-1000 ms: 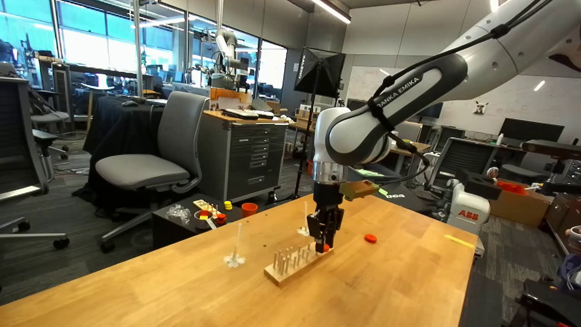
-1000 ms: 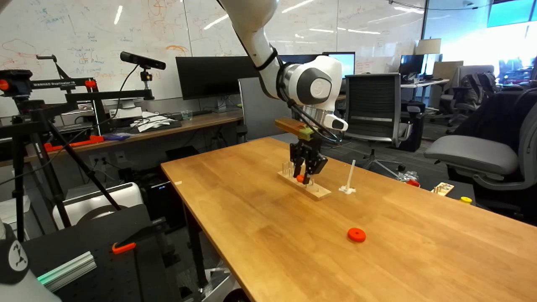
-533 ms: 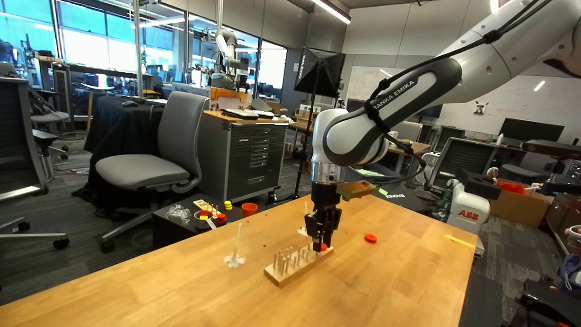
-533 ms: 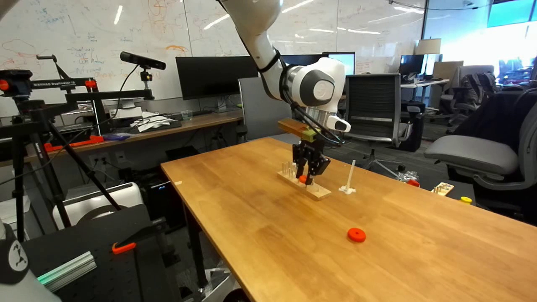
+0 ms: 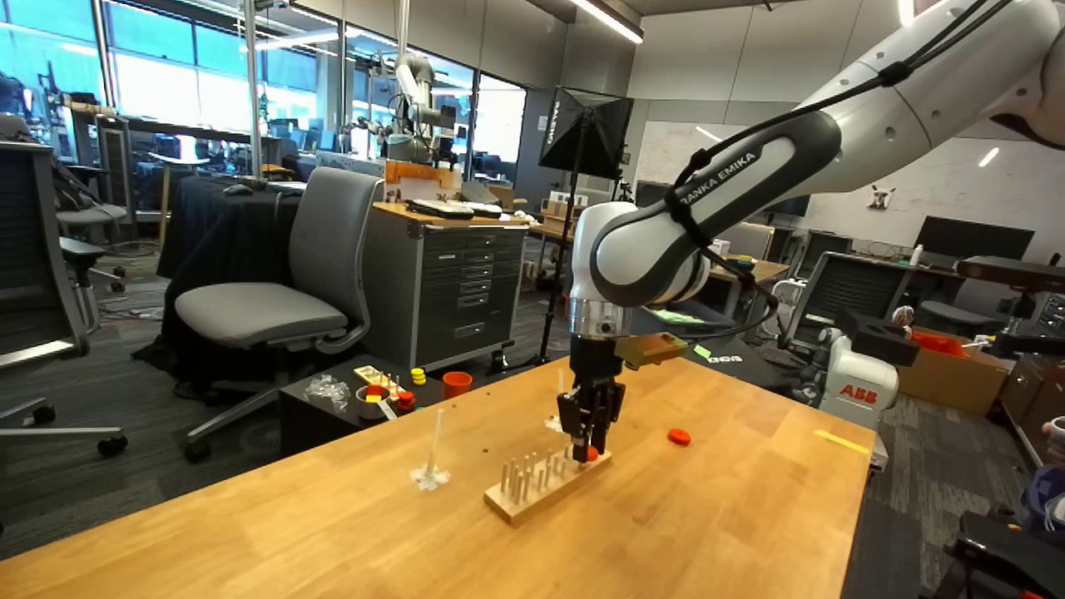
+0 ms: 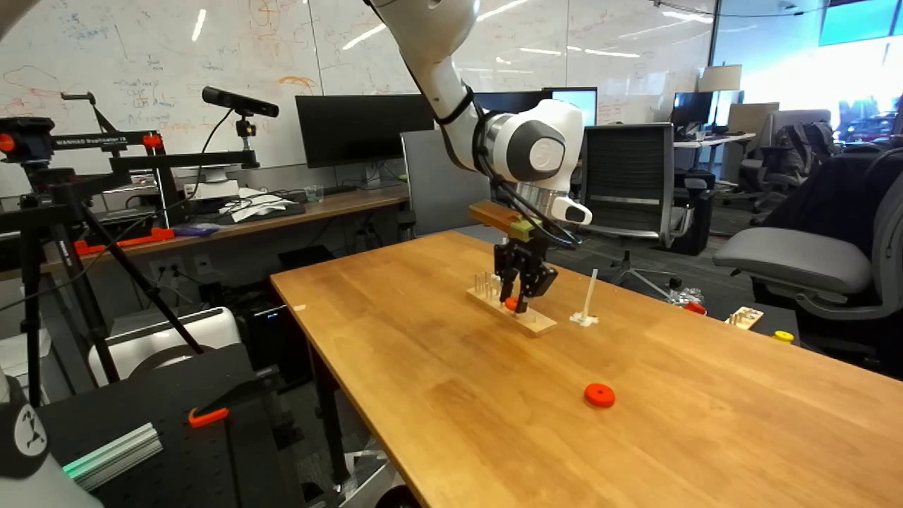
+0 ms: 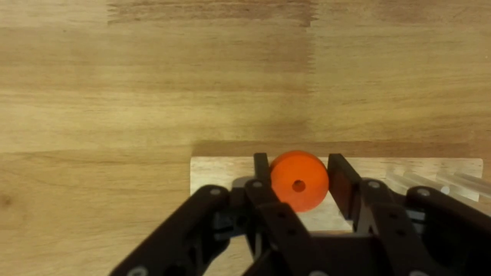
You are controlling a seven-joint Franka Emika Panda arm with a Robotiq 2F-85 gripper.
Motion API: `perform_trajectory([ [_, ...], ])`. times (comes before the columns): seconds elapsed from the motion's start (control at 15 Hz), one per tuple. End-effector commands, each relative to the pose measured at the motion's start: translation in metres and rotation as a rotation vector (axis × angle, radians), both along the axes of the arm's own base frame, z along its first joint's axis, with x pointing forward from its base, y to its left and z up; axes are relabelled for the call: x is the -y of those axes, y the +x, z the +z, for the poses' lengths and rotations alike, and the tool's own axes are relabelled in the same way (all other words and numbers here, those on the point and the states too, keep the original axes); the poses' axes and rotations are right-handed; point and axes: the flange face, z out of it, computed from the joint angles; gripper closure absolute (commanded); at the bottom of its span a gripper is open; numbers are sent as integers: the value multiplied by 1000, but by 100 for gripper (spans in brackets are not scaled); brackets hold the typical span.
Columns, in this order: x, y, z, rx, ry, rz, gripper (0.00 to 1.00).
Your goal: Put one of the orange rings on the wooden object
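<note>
The wooden object is a pale block with upright pegs, lying on the table in both exterior views (image 5: 517, 507) (image 6: 534, 325) and in the wrist view (image 7: 215, 168). My gripper (image 7: 297, 163) is shut on an orange ring (image 7: 307, 199), one finger on each side. The ring is held flat over the block, its centre hole facing up and open. Whether a peg stands right under the hole is hidden. The gripper also shows in both exterior views (image 5: 589, 454) (image 6: 514, 305), low over the block. A second orange ring (image 5: 679, 437) lies flat on the table, also in an exterior view (image 6: 600, 395).
Thin white posts (image 5: 433, 453) (image 5: 561, 408) are taped upright to the table near the block; one shows in an exterior view (image 6: 587, 303). A low black side table beyond the edge holds an orange cup (image 5: 457, 383) and yellow rings (image 5: 418, 376).
The gripper, with the ring in it, has barely shifted, slightly left in an exterior view and slightly right in the opposite one. The block and the second ring have not moved.
</note>
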Motion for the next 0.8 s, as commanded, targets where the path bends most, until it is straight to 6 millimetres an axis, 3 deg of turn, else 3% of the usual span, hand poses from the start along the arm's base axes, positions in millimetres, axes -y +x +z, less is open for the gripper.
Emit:
perform_trajectory([
  [0.0, 2, 7, 0, -17, 17, -13, 83],
  [0.73, -17, 2, 1, -9, 12, 12, 83],
])
